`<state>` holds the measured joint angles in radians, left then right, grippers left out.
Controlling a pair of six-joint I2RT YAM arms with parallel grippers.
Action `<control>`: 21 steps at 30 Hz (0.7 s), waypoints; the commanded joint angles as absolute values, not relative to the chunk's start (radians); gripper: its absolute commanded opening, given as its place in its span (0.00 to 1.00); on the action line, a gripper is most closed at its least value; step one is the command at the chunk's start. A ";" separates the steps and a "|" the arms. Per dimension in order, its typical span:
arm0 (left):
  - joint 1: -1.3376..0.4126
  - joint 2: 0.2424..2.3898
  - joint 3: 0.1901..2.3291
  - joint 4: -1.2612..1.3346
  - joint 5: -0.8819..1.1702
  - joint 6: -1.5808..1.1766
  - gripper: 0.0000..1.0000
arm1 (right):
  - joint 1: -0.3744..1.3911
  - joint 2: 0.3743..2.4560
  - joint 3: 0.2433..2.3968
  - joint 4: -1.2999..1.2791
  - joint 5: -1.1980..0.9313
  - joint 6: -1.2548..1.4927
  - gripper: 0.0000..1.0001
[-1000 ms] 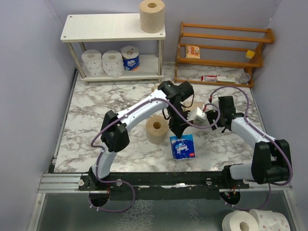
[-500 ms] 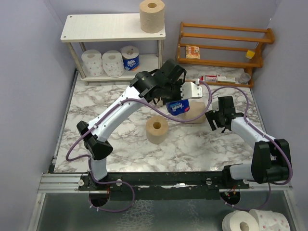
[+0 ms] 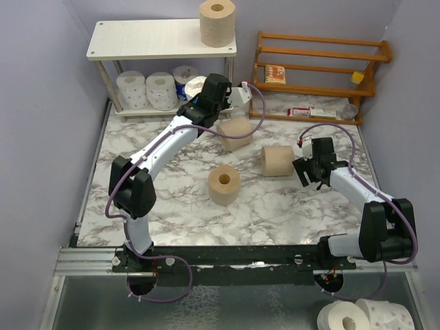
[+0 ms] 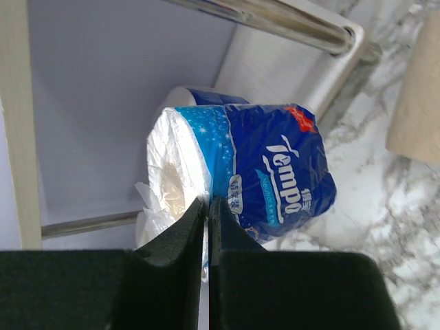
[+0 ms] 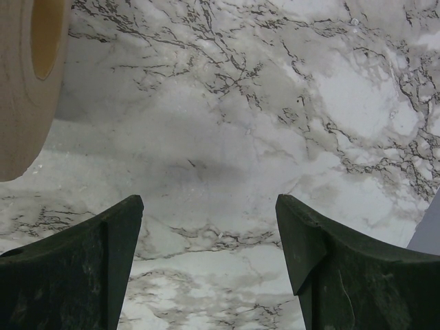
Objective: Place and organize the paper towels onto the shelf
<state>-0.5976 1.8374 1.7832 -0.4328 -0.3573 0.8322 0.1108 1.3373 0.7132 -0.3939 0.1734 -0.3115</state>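
My left gripper (image 3: 205,96) is shut on the plastic wrapper of a blue printed roll (image 4: 265,179) and holds it at the right end of the lower tier of the white shelf (image 3: 161,39). Another blue roll (image 4: 203,96) stands just behind it. Two white dotted rolls (image 3: 146,90) stand on the lower tier to the left. One tan roll (image 3: 217,22) stands on the top board. Three tan rolls lie on the marble table: one (image 3: 234,133) by the left gripper, one (image 3: 277,160) by the right gripper, one (image 3: 224,184) in the middle. My right gripper (image 3: 306,168) is open and empty.
An orange-brown wooden rack (image 3: 320,72) with small items stands at the back right. A silver shelf leg (image 4: 289,20) is close above the held roll. The tan roll (image 5: 27,82) lies left of my right gripper's fingers (image 5: 113,261). Two rolls (image 3: 364,316) lie off the table at bottom right.
My left arm lifted the blue wrapped roll from the table's middle and carried it back and left to the shelf's lower tier. The right arm stayed put.
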 commanded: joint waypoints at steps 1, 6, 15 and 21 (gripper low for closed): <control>-0.603 1.900 1.722 -0.024 -0.445 0.973 0.00 | 0.112 1.341 0.731 -0.393 0.158 -0.320 0.79; -0.583 1.982 1.733 0.068 -0.411 1.000 0.00 | 0.113 1.348 0.730 -0.390 0.166 -0.319 0.79; -0.537 2.115 1.748 0.301 -0.399 1.091 0.00 | 0.112 1.363 0.730 -0.389 0.172 -0.319 0.79; -0.532 2.138 1.795 0.228 -0.398 1.054 0.00 | 0.112 1.370 0.727 -0.388 0.181 -0.317 0.79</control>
<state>-0.5297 2.1372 1.7599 0.2302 -0.3923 1.0698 0.1108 1.3636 0.7132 -0.3958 0.1719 -0.3115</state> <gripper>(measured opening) 0.009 0.790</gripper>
